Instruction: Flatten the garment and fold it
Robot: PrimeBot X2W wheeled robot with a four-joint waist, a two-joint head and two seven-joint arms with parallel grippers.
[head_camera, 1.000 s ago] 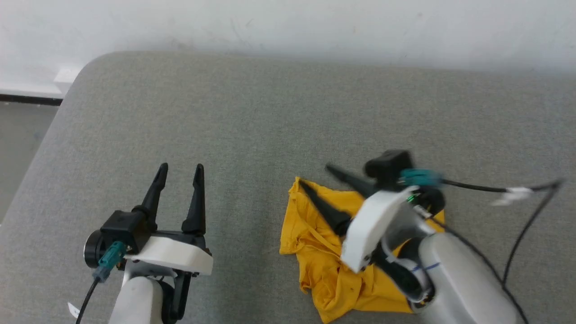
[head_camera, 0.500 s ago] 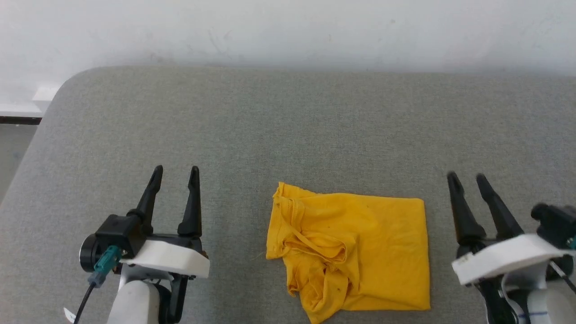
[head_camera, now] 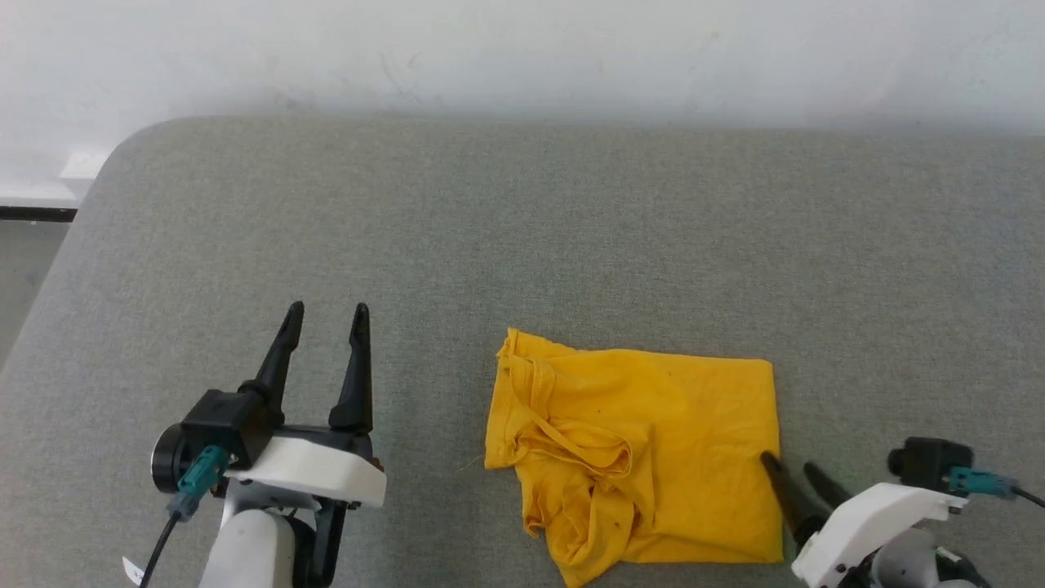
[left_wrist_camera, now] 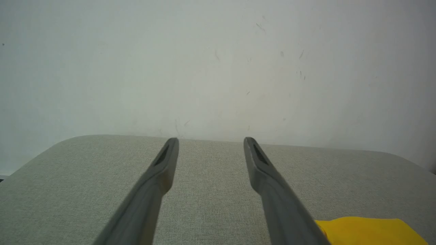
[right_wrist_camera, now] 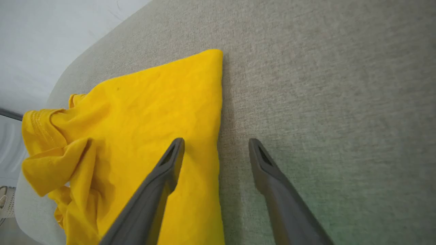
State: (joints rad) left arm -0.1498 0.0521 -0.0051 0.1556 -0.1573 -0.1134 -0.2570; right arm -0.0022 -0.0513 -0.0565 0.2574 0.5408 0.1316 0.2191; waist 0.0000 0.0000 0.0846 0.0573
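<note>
Far left, a strip of floor (head_camera: 24, 261) and a dark baseboard (head_camera: 37, 214) under a white wall (head_camera: 522, 49). A grey fabric-covered table (head_camera: 522, 229) with a rounded corner takes up most of the head view.

The left gripper (head_camera: 328, 309) is at lower left, over bare grey fabric, fingers parted and released, nothing between them. A teal plug (head_camera: 196, 478) with a black cable sits on its wrist. In the left wrist view the left gripper (left_wrist_camera: 211, 140) is spread, pointing at the wall, well apart from the shirt; a yellow corner of the shirt (left_wrist_camera: 371, 231) shows at lower right.

The shirt (head_camera: 653, 441) lies on the table, right of centre, near the front edge. It is a rough rectangle: the left part is bunched with rumpled folds and a seam band, the right part flat and smooth. No print is visible, plain yellow side up.

The right gripper (head_camera: 787, 461) is at lower right by the shirt's right edge, fingers apart, gripping nothing. In the right wrist view the right gripper (right_wrist_camera: 216, 141) straddles the edge of the shirt (right_wrist_camera: 136, 112): one finger over yellow fabric, the other over grey table. Cannot tell if the tips touch the fabric. Another teal plug (head_camera: 976, 480) sits on its wrist.
</note>
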